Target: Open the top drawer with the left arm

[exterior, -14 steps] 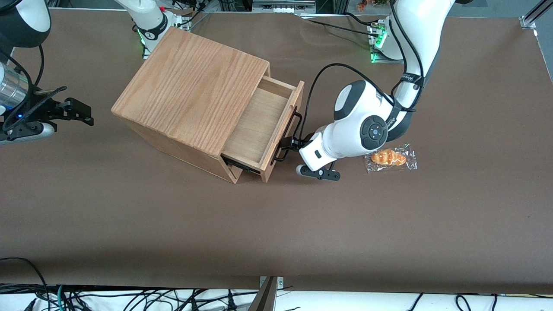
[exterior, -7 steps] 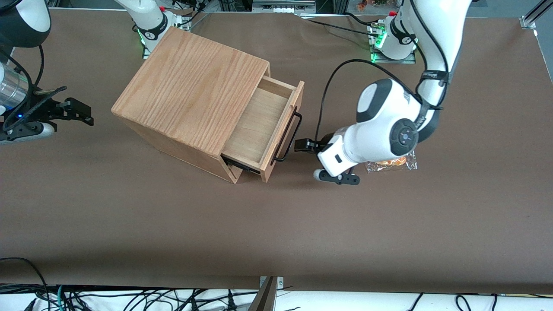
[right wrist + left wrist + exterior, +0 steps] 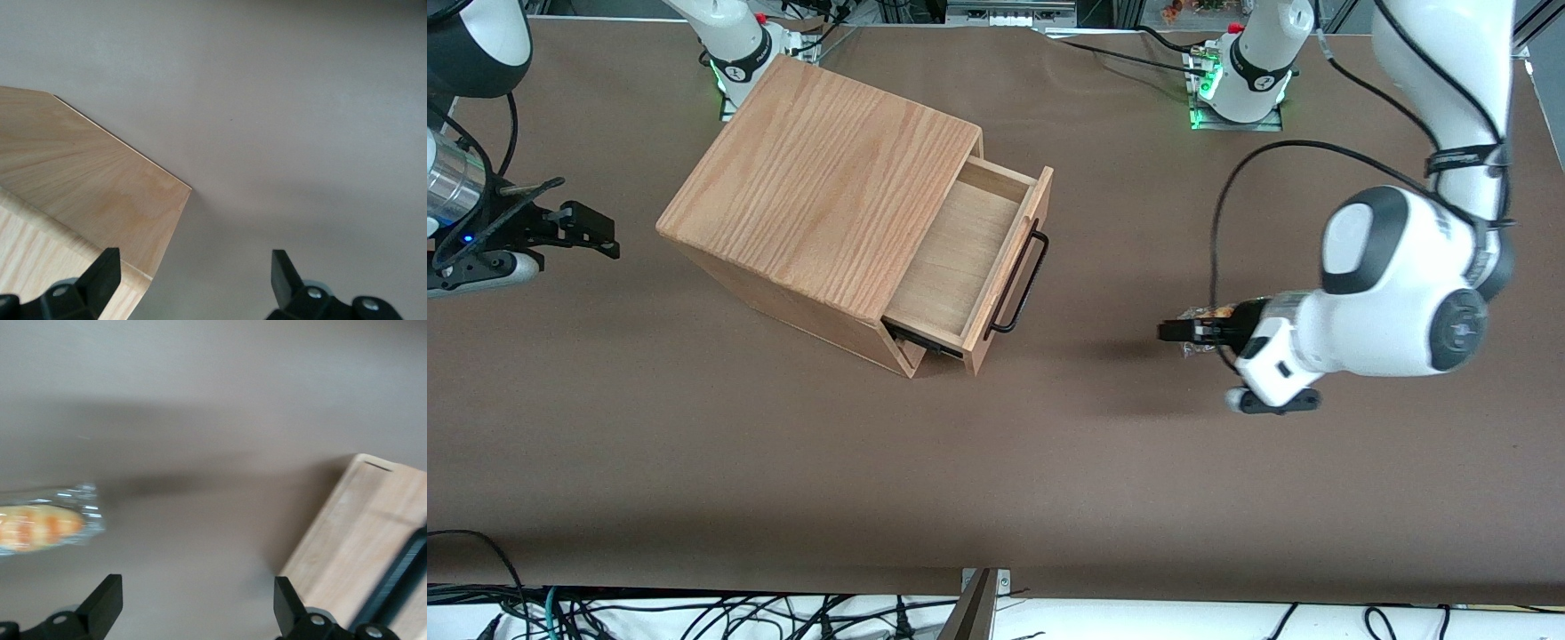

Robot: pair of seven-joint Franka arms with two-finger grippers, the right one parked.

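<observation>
The top drawer (image 3: 960,262) stands pulled out of the oak-grained box (image 3: 818,173), its bare wood floor showing. Its black bar handle (image 3: 1021,283) has nothing on it. My left arm's gripper (image 3: 1172,332) hovers over the brown table in front of the drawer, well apart from the handle and toward the working arm's end. In the left wrist view the gripper (image 3: 197,607) is open, with only bare table between its fingers (image 3: 107,603). The same view takes in the drawer front (image 3: 360,540) and part of the handle (image 3: 400,577).
A wrapped bread roll (image 3: 1214,313) lies on the table, mostly covered by my wrist; the wrist view sees it as a clear packet (image 3: 40,527). The working arm's base (image 3: 1240,80) and a black cable (image 3: 1227,204) stand farther from the front camera.
The gripper has let go of the handle and drawn away from the drawer toward the working arm's end, passing over the bread roll. The drawer stays pulled out as before.
</observation>
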